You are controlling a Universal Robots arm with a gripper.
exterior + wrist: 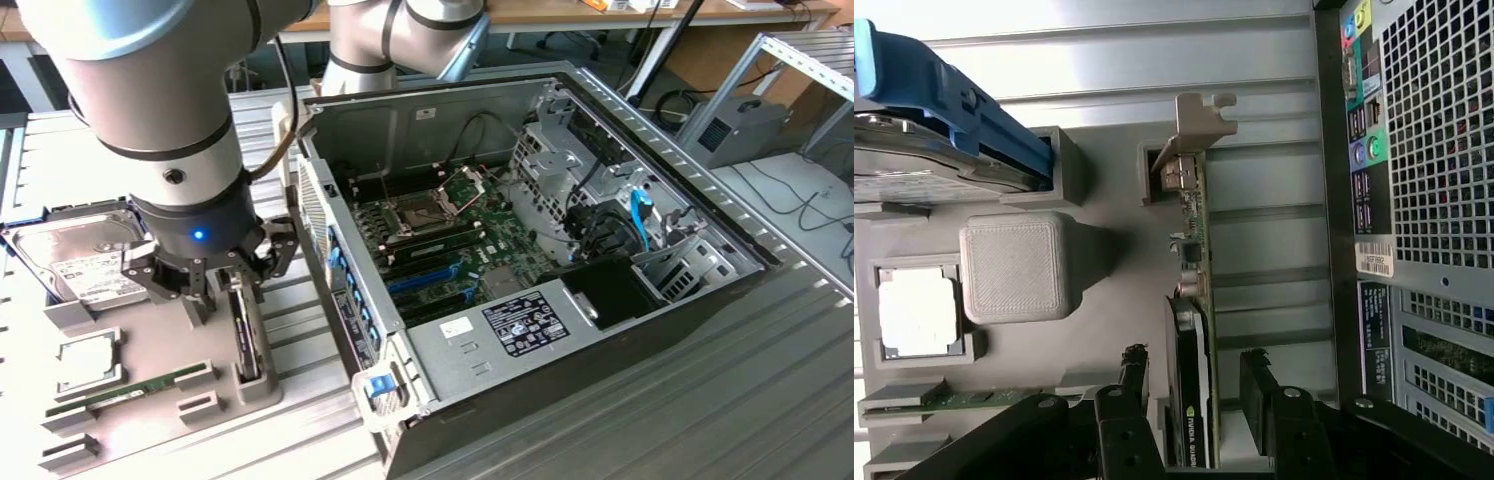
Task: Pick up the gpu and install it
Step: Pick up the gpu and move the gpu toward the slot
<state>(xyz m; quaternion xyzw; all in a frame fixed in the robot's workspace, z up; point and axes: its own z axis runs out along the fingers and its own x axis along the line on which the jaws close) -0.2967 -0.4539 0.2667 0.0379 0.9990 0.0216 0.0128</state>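
Observation:
The gpu (pixel 246 340) stands on its edge in a slot of the grey holder tray (pixel 154 425), to the exterior view's left of the open PC case (pixel 441 355). In the wrist view the gpu (pixel 1192 290) shows its green board, dark cooler and pale metal end bracket (pixel 1202 120). My gripper (pixel 230 290) hangs low over the card's cooler end. It is open, with one finger on each side of the gpu and a gap showing on both sides in the wrist view, where the gripper (pixel 1196 390) straddles the card.
On the same tray lie a hard drive (pixel 80 262) in a blue carrier (pixel 949 95), a CPU (pixel 88 358) and a green RAM stick (pixel 134 388). The case lies open with the motherboard (pixel 447 250) facing up. Its rear panel (pixel 1429 200) stands close beside the tray.

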